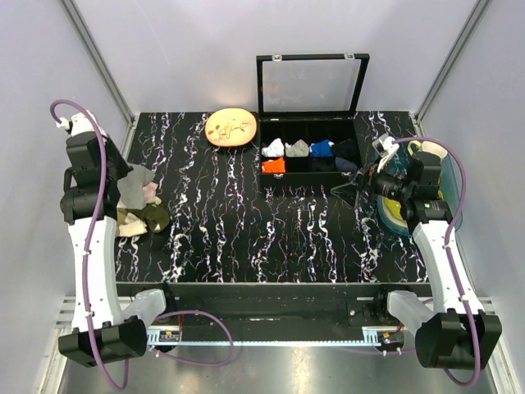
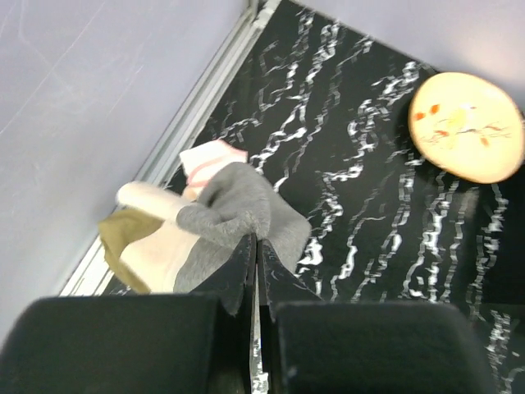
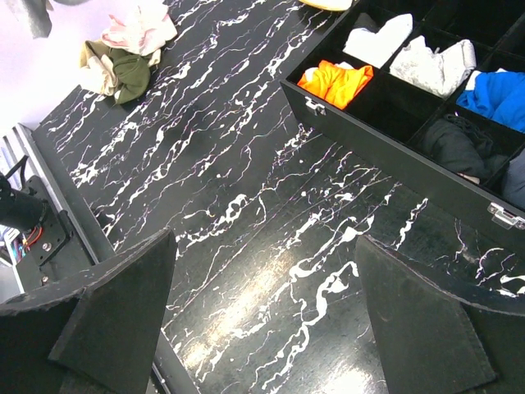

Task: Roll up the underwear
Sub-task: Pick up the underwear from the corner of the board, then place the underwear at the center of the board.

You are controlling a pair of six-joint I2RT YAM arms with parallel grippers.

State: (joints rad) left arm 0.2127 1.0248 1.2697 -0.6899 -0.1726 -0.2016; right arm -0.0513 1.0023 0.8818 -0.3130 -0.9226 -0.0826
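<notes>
The grey underwear (image 2: 238, 205) hangs from my left gripper at the table's left edge, above a pile of a pink-and-white cloth (image 2: 209, 160) and olive-green and tan cloths (image 2: 123, 238). My left gripper (image 2: 254, 240) is shut, its fingertips pinching the near edge of the underwear. In the top view the left gripper (image 1: 123, 182) sits over the underwear (image 1: 131, 190) by the left wall. My right gripper (image 3: 267, 271) is open and empty, held above bare table in front of the box; in the top view the right gripper (image 1: 349, 190) is at the right.
A black compartment box (image 1: 312, 182) with its lid up holds several rolled cloths at the back right; its front wall (image 3: 377, 156) is close to my right gripper. A round wooden plate (image 1: 231, 127) lies at the back. A blue bin (image 1: 453, 201) stands at the right.
</notes>
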